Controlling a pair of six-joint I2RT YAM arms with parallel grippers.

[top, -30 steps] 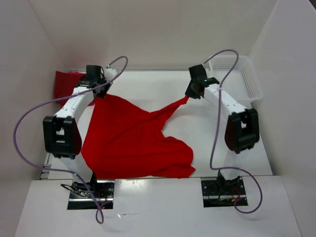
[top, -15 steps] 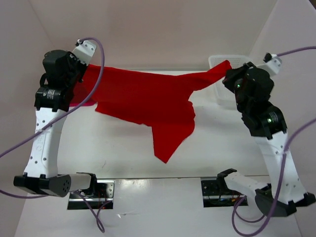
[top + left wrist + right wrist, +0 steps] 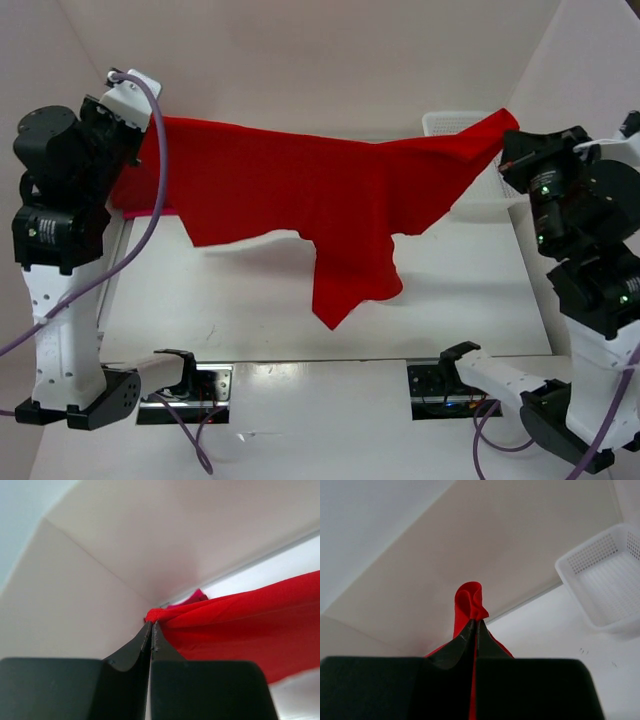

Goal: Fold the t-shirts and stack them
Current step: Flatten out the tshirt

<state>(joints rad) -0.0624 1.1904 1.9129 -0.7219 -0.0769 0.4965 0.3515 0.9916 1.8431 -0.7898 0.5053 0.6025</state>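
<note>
A bright red t-shirt (image 3: 320,195) hangs stretched in the air between both arms, high above the table, one flap drooping down at the middle. My left gripper (image 3: 150,125) is shut on its left corner (image 3: 156,614), the cloth pinched at the fingertips. At the far right my right gripper (image 3: 508,135) is shut on the other corner, where a red fold (image 3: 469,600) pokes out past the tips. Behind the held t-shirt at the far left, a strip of another pinkish t-shirt (image 3: 150,211) shows on the table, seen also as a pinkish bit (image 3: 196,596) in the left wrist view.
A white mesh basket (image 3: 448,122) stands at the table's back right corner, mostly hidden by the cloth, and shows plainly as the basket (image 3: 605,587) in the right wrist view. White walls close in on three sides. The arm bases sit at the near edge.
Both arms have risen and spread apart, lifting the bright red t-shirt off the table and pulling it taut between them. Both grips held throughout.
</note>
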